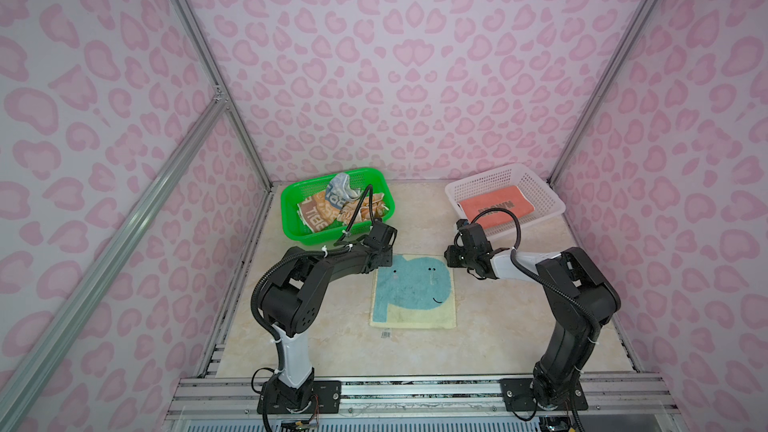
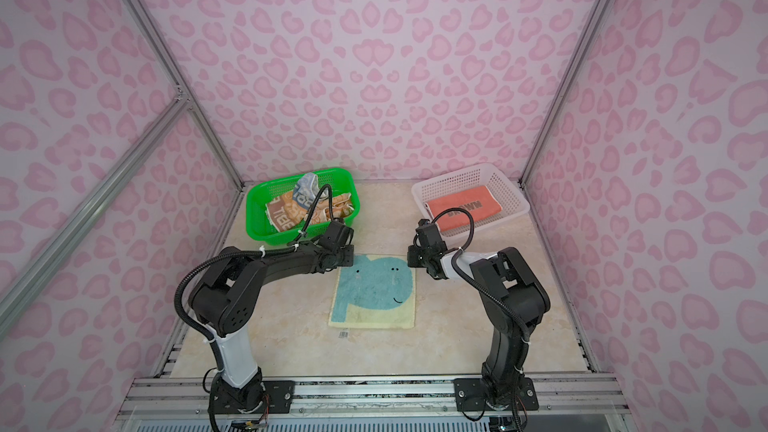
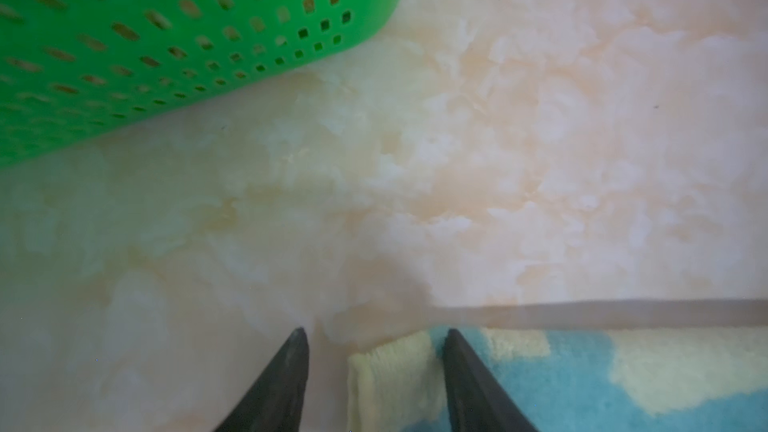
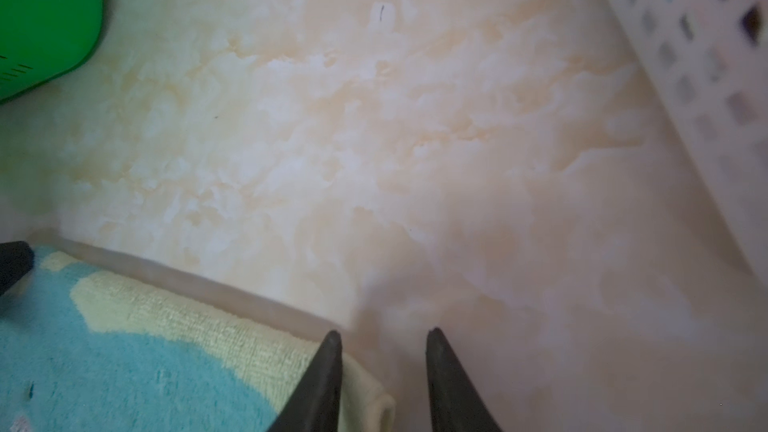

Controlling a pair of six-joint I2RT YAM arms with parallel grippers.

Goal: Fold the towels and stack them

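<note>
1. Straddling the far left corner of the towel (image 1: 411, 292), the left gripper (image 3: 376, 331) has its jaws apart, one finger (image 3: 282, 384) over bare table (image 1: 498, 326) and the other over the cloth.
2. The right gripper (image 4: 384, 332) also stands parted, across the far right corner, with the hem between its fingers.
3. The towel lies flat mid-table.
4. The green basket (image 1: 286, 209), holding crumpled towels (image 1: 328, 209), sits just beyond the left gripper.
5. The white basket (image 1: 552, 201), holding a folded coral towel (image 1: 496, 205), sits near the right gripper.
6. Bare table surrounds the towel's other sides.

"BROWN" on coral towel (image 1: 496, 205)
</note>
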